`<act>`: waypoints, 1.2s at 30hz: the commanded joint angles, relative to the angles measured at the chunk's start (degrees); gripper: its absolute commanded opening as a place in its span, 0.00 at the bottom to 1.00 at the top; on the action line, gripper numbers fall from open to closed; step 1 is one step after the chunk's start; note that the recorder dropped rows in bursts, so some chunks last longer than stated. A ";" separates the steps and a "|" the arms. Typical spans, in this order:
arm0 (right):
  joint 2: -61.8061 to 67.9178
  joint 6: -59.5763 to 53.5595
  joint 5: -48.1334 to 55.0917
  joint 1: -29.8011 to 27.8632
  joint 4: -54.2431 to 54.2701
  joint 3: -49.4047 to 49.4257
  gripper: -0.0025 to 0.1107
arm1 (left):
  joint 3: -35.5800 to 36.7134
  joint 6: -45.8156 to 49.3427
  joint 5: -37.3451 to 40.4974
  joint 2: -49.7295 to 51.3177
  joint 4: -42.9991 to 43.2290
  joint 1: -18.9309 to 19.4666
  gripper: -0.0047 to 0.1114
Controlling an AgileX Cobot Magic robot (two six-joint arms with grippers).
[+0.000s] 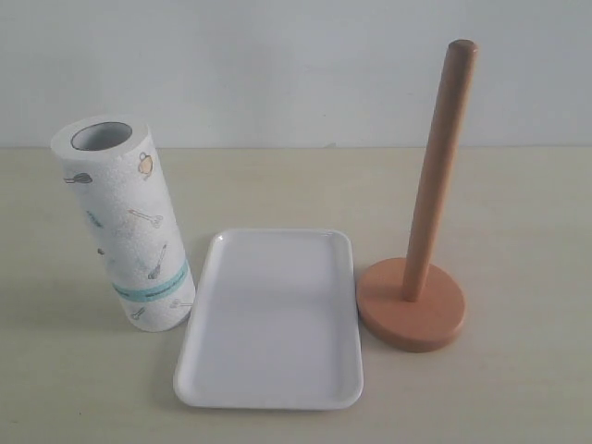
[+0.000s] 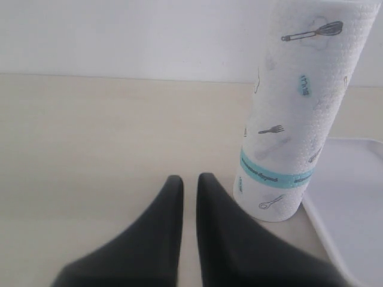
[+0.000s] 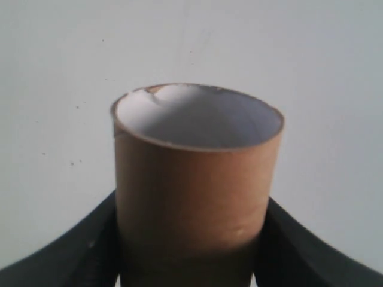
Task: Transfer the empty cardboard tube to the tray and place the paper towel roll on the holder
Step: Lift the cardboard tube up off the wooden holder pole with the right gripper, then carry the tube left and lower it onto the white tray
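1. The paper towel roll (image 1: 125, 222) stands upright on the pale desk (image 1: 518, 231), on the left of the exterior view, with its hollow core open at the top.
2. The roll is printed with small kitchen-utensil drawings: a whisk, a fork, a pot and spoons. A teal band near its lower end carries dark lettering, and a small teal patch higher up carries marks. Both are too small and blurred to read.
3. The tray (image 1: 273, 319), white and glossy, lies flat just beside the roll's foot and holds nothing.
4. The holder (image 1: 416, 310) stands on the other side of the tray, its round base close to the tray's rim and its post bare.
5. The left pincer (image 2: 190, 182) hovers low over the desk near the roll. Its dark fingers are drawn nearly together with only a slim gap, and they grip nothing.
6. The right pincer (image 3: 191, 206) is clamped on the empty cardboard tube (image 3: 194, 173), one finger on each side. The tube's open end, greyish inside with a ragged edge, faces the wrist camera against a plain pale background. Where the tube sits relative to the desk cannot be told.
7. No brand name is legible anywhere.
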 commanded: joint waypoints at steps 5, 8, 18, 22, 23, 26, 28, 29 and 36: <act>1.96 -0.74 1.57 11.42 0.17 2.16 0.02 | 0.22 -0.34 0.07 -0.19 0.00 0.16 0.11; 3.82 -1.94 1.81 15.92 0.17 4.24 0.02 | 0.22 -0.34 0.07 -0.19 0.00 0.16 0.11; 11.50 -0.82 -10.24 22.34 1.84 23.38 0.02 | 0.22 -0.34 0.07 -0.19 0.00 0.16 0.11; 16.24 1.10 -20.87 22.34 4.41 31.39 0.02 | 0.22 -0.34 0.07 -0.19 0.00 0.16 0.11; 17.92 1.27 -21.28 22.34 4.80 32.25 0.02 | 0.22 -0.34 0.07 -0.19 0.00 0.16 0.11; 21.15 3.21 -21.00 22.34 7.65 31.64 0.02 | 0.22 -0.34 0.07 -0.19 0.00 0.16 0.11; 22.60 6.60 -20.40 22.34 11.36 30.14 0.02 | 0.22 -0.34 0.07 -0.19 0.00 0.16 0.11; 23.35 8.28 -19.57 22.22 12.81 29.09 0.02 | 0.22 -0.34 0.07 -0.19 0.00 0.16 0.11; 32.17 21.01 11.11 13.88 15.56 9.86 0.02 | 0.22 -0.34 0.07 -0.19 0.00 0.16 0.11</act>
